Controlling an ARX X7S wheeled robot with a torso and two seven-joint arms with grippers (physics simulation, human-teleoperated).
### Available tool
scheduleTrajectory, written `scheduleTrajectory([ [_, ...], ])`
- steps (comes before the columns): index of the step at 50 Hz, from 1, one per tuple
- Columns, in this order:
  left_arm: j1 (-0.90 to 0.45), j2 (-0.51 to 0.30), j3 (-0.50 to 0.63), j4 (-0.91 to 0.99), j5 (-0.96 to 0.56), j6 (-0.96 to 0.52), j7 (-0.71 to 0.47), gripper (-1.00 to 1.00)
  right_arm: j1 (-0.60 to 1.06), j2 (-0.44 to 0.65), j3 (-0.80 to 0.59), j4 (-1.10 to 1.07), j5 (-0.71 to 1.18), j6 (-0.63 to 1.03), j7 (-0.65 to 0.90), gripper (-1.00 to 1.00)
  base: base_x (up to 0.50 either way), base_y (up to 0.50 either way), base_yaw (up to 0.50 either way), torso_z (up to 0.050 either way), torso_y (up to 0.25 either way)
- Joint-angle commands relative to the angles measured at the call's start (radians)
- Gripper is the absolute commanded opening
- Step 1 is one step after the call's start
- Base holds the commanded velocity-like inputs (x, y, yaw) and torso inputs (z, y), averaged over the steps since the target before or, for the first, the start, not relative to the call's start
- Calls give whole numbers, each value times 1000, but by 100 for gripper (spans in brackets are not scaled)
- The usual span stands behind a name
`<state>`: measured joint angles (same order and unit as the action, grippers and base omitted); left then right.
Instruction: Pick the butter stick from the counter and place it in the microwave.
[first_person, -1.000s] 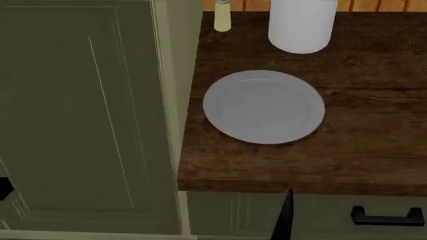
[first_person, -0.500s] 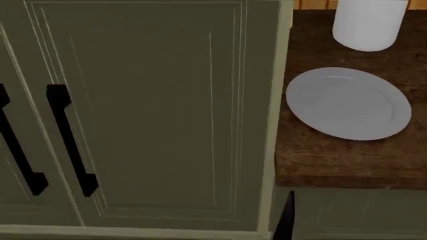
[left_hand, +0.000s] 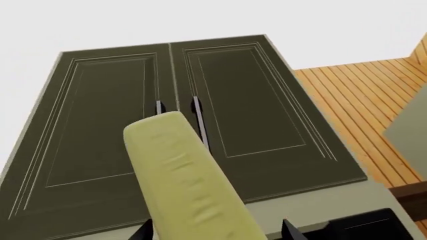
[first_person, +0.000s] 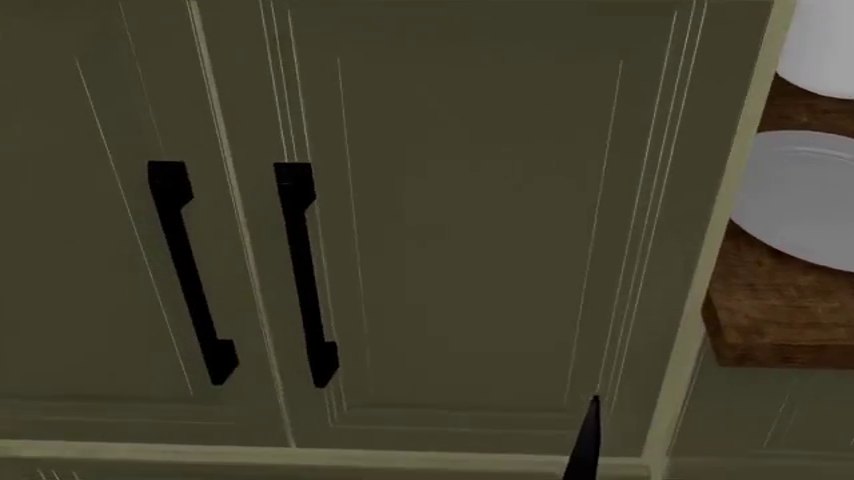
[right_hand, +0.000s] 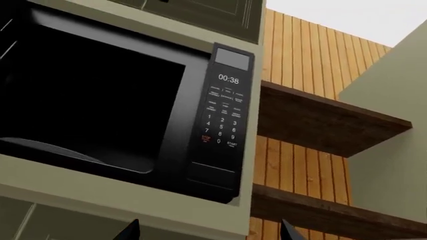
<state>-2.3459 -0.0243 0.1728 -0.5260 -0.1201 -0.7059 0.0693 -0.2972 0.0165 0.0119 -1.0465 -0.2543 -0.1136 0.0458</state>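
In the left wrist view the butter stick (left_hand: 180, 170), a pale yellow block, sticks out from between the two dark fingertips of my left gripper (left_hand: 217, 232), which is shut on it and holds it in the air in front of dark upper cabinet doors (left_hand: 133, 125). In the right wrist view the microwave (right_hand: 100, 100) stands open with a dark inside and a keypad (right_hand: 223, 115) reading 00:38. My right gripper (right_hand: 208, 231) is open and empty just below it. The counter (first_person: 774, 300) shows only at the head view's right edge.
Olive-grey cabinet doors with two black handles (first_person: 300, 270) fill the head view. A round grey plate (first_person: 807, 210) and a white canister (first_person: 821, 50) sit on the counter. Wooden shelves (right_hand: 320, 120) on a slatted wall stand beside the microwave.
The head view has swung left: the plate and counter slid to the right edge, the tall cabinet doors now fill the frame, and the pale shaker is out of view.
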Motion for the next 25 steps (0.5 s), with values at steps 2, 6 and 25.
scheduleTrajectory([
  [2, -10, 24, -23, -9, -15, -4, 0, -100, -44, -16, 54, -1, 24, -55, -21, 100, 0, 0, 0, 0, 0],
  [6, -10, 24, -26, -7, -11, -5, 2, -100, -24, -16, 42, -1, 10, -24, -22, 100, 0, 0, 0, 0, 0],
  [25, -10, 24, -17, -21, -16, 7, 0, -100, -12, -16, 40, -1, -5, -8, -16, 100, 333, 0, 0, 0, 0],
])
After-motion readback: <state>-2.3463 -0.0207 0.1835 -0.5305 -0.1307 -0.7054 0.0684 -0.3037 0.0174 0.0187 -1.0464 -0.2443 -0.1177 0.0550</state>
